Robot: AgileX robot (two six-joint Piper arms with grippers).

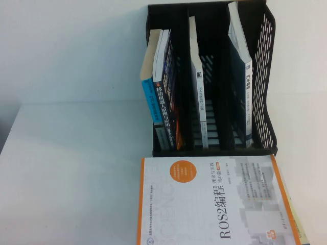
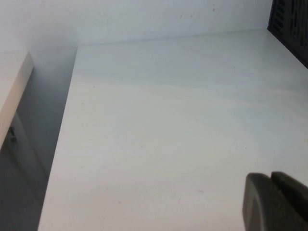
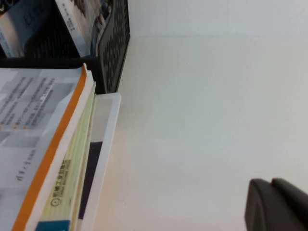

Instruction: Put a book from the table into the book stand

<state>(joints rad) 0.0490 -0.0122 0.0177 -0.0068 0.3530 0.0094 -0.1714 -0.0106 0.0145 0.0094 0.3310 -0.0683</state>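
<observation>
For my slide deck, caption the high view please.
Black book stand holding upright books behind a stacked ROS2 book on the white table; neither gripper visible.

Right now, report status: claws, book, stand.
Left claw over bare table, nothing held. Right claw beside book stack, nothing held. ROS2 book lies flat atop stack, before stand. Stand slots part-filled; nothing blocking.
</observation>
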